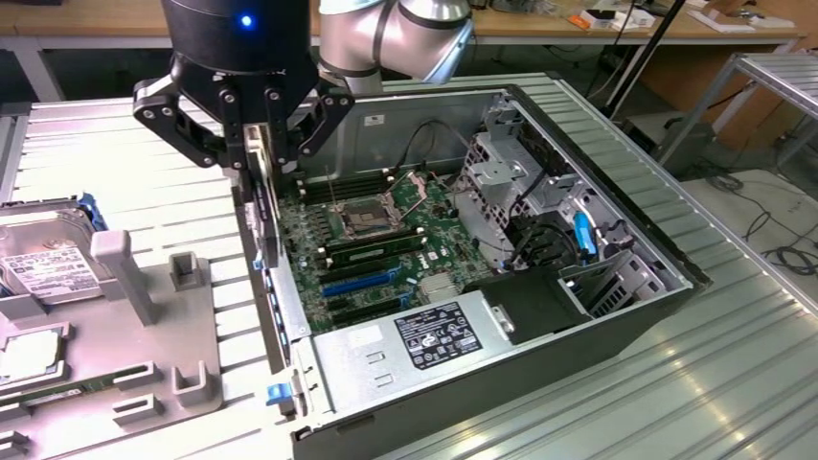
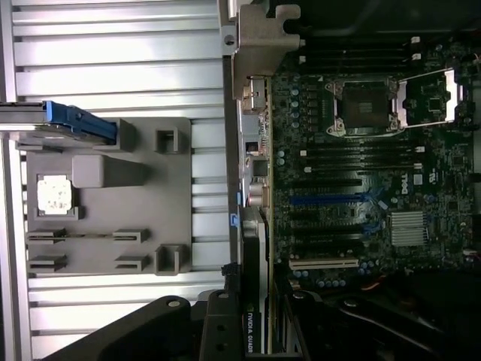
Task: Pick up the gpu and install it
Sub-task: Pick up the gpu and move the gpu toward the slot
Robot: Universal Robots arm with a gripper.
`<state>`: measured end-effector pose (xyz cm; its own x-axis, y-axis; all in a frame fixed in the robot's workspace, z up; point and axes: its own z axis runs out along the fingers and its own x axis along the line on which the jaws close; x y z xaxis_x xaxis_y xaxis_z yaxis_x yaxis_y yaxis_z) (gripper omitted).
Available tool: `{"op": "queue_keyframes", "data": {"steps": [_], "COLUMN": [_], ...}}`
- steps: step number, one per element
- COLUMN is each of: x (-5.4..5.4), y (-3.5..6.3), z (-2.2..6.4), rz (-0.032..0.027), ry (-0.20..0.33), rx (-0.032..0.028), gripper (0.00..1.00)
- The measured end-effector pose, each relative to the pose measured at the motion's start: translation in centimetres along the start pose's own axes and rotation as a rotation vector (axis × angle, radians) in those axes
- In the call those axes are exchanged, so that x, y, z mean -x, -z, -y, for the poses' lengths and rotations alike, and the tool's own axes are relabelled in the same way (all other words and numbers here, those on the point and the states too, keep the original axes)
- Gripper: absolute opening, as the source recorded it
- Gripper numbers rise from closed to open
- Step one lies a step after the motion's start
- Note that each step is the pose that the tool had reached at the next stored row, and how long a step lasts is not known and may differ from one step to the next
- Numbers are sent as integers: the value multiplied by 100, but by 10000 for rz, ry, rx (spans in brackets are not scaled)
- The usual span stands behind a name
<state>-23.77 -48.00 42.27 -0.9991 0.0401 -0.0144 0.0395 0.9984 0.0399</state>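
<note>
My gripper (image 1: 264, 144) is shut on the gpu (image 1: 260, 206), a thin black card that hangs edge-on below the fingers. It hangs over the open computer case (image 1: 639, 240), along the case wall on the exterior view's left. In the wrist view the gripper (image 2: 255, 335) clamps the gpu (image 2: 254, 256) by its labelled end. The card's silvery metal bracket (image 2: 255, 45) points away from the fingers. The card runs along the edge of the motherboard (image 2: 353, 165), beside the blue expansion slots (image 2: 327, 199), and stands above the board, not seated in a slot.
A grey fixture tray (image 1: 153, 316) lies on the ribbed table at the exterior view's left, carrying a silver hard drive (image 1: 45, 268) and a processor chip (image 2: 55, 192). Inside the case are a power supply (image 1: 409, 335), a drive cage (image 1: 511, 182) and the bare CPU socket (image 1: 362, 220).
</note>
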Motion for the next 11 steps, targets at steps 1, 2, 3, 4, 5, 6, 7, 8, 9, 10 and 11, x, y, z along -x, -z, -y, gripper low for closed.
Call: {"op": "queue_keyframes", "data": {"steps": [1,2,3,4,5,6,7,8,9,10,11], "x": [6,14,23,41,54,67,84,99,118,131,146], "y": [0,-1,-1,-2,-2,-2,-3,-4,-3,-4,-5], "z": [0,0,-1,-2,-2,-3,-3,-4,-5,-5,-6], "rz": [0,0,1,0,-1,-1,-1,-1,-2,-2,-2], "ry": [4,9,14,23,29,36,43,49,57,64,71], "rx": [0,0,0,0,0,0,1,1,1,1,2], "gripper": [27,27,27,27,27,27,27,27,27,27,27]}}
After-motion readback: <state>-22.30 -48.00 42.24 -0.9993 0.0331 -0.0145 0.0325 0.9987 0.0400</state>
